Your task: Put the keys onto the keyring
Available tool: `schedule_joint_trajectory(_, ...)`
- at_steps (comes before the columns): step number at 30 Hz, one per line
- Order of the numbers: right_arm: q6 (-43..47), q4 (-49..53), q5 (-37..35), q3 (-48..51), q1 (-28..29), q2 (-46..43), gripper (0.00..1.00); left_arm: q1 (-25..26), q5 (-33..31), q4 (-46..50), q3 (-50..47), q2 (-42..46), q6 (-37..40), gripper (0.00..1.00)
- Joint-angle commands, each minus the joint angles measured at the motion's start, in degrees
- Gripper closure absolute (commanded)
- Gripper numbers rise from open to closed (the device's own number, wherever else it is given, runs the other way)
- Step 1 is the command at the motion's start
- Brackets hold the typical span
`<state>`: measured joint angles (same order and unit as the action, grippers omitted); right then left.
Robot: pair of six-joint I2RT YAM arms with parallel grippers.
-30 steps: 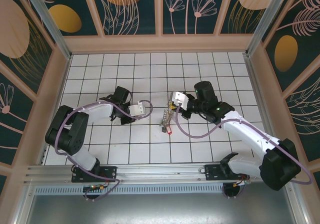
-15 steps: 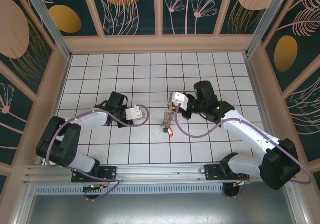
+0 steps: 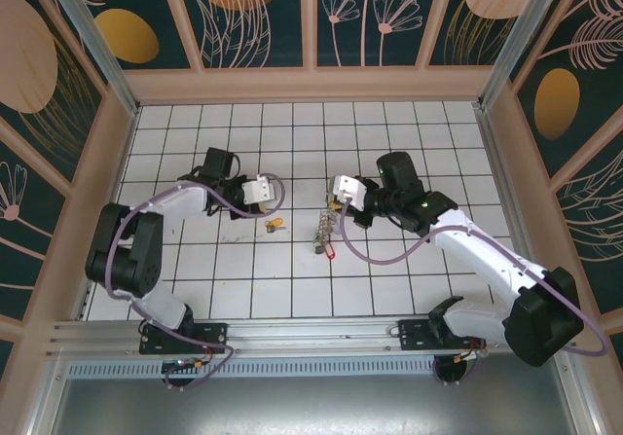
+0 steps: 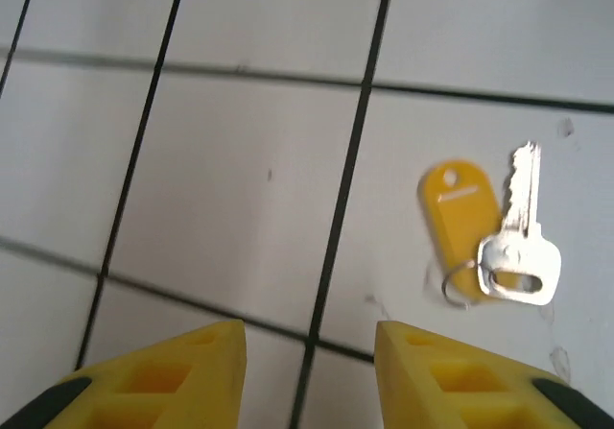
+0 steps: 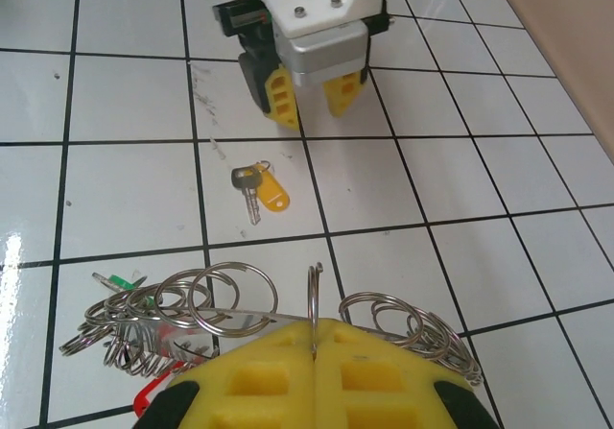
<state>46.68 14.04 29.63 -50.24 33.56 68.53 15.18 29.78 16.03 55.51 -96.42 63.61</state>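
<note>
Yellow key (image 4: 459, 220) just beyond parted left fingers (image 4: 173, 376)

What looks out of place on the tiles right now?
A small silver key with a yellow plastic tag lies loose on the white tiles, apart from the coiled metal keyring pinched in the right hand. The open left hand nearby holds nothing.

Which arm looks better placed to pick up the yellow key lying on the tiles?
Left. The left pincer hangs open and empty close to the yellow key, while the right pincer is shut on the keyring.
</note>
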Motion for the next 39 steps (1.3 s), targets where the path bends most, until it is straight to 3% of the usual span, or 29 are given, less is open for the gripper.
schedule_joint_trajectory(1,1.05,-0.18,0.82,-1.18,-0.37,-1.46,1.00,0.09,7.31,12.31,6.73,-5.96,8.82,0.60)
schedule_joint_trajectory(4,1.05,0.45,0.44,-0.92,-0.56,-2.13,1.00,0.09,6.46,18.34,10.57,-8.92,12.78,0.64)
schedule_joint_trajectory(10,0.79,0.72,0.54,0.13,-1.03,-3.34,1.00,0.37,4.52,22.24,10.68,-9.22,13.30,0.60)
schedule_joint_trajectory(17,0.90,0.25,0.87,0.79,-1.22,-3.46,1.00,1.83,-1.67,18.88,7.09,-8.72,12.53,0.54)
schedule_joint_trajectory(22,1.00,0.66,0.72,0.35,-1.17,-3.55,1.00,1.87,-0.67,18.44,9.00,-11.04,12.38,0.53)
schedule_joint_trajectory(32,1.14,0.92,0.61,0.19,-1.17,-3.71,1.00,3.34,-0.08,18.25,8.12,-11.97,14.34,0.56)
schedule_joint_trajectory(39,1.09,1.00,0.53,0.08,-1.22,-3.67,1.00,3.80,-2.61,19.40,9.46,-12.76,14.65,0.67)
